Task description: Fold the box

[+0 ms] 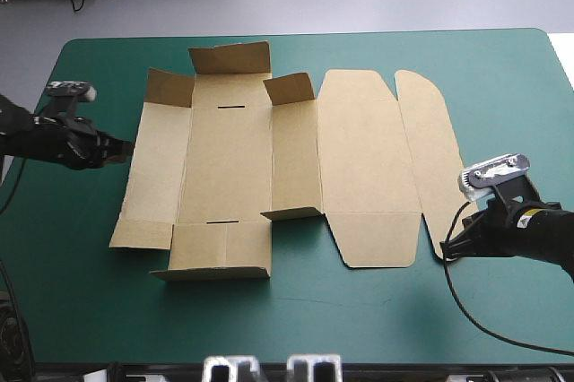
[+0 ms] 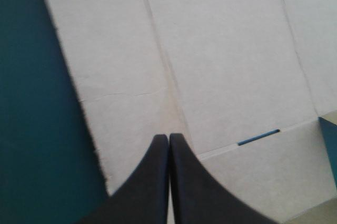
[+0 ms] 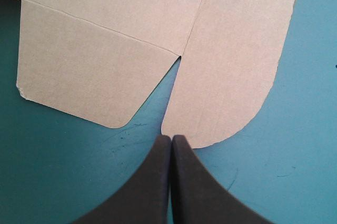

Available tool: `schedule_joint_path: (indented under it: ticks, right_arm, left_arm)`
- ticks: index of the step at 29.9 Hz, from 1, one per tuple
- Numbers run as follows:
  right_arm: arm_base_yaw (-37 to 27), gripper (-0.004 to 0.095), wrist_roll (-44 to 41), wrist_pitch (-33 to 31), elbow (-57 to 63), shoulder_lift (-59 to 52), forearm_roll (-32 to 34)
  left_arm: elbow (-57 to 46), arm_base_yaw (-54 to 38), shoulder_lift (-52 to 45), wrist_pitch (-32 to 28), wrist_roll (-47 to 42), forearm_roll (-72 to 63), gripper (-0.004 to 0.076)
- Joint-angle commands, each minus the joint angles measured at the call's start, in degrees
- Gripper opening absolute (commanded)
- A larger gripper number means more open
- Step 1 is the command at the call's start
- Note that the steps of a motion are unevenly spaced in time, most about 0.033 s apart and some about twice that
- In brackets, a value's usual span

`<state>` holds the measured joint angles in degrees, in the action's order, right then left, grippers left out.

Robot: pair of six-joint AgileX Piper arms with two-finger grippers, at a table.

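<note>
Table (image 1: 359, 310): teal-green cover
Box (image 1: 229, 158): flat brown cardboard sheet, small flaps raised; folding barely begun
My left gripper (image 2: 168, 135): clenched, left edge
My right gripper (image 3: 171, 136): clenched, right flap

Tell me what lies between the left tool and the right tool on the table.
The brown box, mostly flat, fills the stretch from the left tool to the right tool; the high view shows it.

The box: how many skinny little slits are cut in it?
2. The far slit lies in the box by its raised far flap; the near slit lies in the same panel, closer to the robot. Probably none is hidden.
</note>
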<state>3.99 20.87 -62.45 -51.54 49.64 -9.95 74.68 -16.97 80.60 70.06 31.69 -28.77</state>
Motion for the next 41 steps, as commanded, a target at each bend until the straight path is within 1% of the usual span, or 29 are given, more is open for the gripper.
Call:
schedule_joint_path:
  ticks: [1, 6, 7, 9, 11, 14, 17, 21, 24, 27, 33, 36, 39, 41]
  right_arm:
    - [-0.4, -0.0020, 0.6, 3.1, -2.0, 0.0, -0.9]
    - [-0.4, -0.0020, 0.7, 3.1, -2.0, 0.0, -0.8]
    - [-0.4, -0.0020, 0.7, 3.2, -2.0, 0.0, -0.8]
    - [-0.4, -0.0020, 0.7, 3.1, -2.0, 0.0, -0.9]
    - [-0.4, -0.0020, 0.7, 3.1, -2.0, 0.0, -0.9]
    - [-0.4, -0.0020, 0.7, 3.1, -2.0, 0.0, -0.9]
    - [-0.4, -0.0020, 0.7, 3.1, -2.0, 0.0, -0.9]
    - [-0.4, -0.0020, 0.7, 3.1, -2.0, 0.0, -0.9]
    - [-0.4, -0.0020, 0.7, 3.0, -2.0, 0.0, -0.9]
    - [-0.4, -0.0020, 0.7, 3.0, -2.0, 0.0, -0.9]
    - [-0.4, -0.0020, 0.7, 2.9, -2.0, 0.0, -1.0]
    - [-0.4, -0.0020, 0.6, 2.9, -2.0, 0.0, -1.0]
    - [-0.4, -0.0020, 0.6, 2.8, -2.0, 0.0, -1.0]
    - [-0.4, -0.0020, 0.6, 2.8, -2.0, 0.0, -1.0]
  left_arm:
    - [-0.2, -6.0, -1.3, 3.7, 0.6, -2.8, 0.0000]
    - [-1.8, -10.3, 1.5, 3.7, 0.5, -3.2, 0.0011]
    - [-1.9, -10.6, 2.5, 3.7, 0.5, -3.4, 0.0023]
    - [-1.9, -10.9, 4.8, 3.7, 0.1, -4.0, 0.0079]
    - [-1.9, -10.9, 7.3, 3.7, 0.1, -4.0, 0.0181]
    - [-1.9, -10.9, 10.9, 3.9, 0.1, -4.2, 0.0388]
    - [-2.4, -10.8, 14.2, 4.0, 1.3, -6.7, 0.0540]
    - [-5.4, -10.8, 16.0, 4.0, 7.8, -13.3, 0.0538]
    - [-7.9, -10.8, 16.5, 4.0, 10.8, -14.8, 0.0538]
    - [-9.8, -10.8, 17.2, 4.0, 14.5, -19.2, 0.0538]
    - [-10.0, -7.6, 18.3, 4.0, 15.1, -18.6, 0.0517]
    - [-10.0, -4.9, 18.8, 4.0, 15.7, -18.6, 0.0472]
    - [-10.0, -3.1, 19.5, 4.0, 15.7, -18.5, 0.0396]
    - [-10.0, -3.0, 19.6, 4.0, 15.5, -18.6, 0.0290]
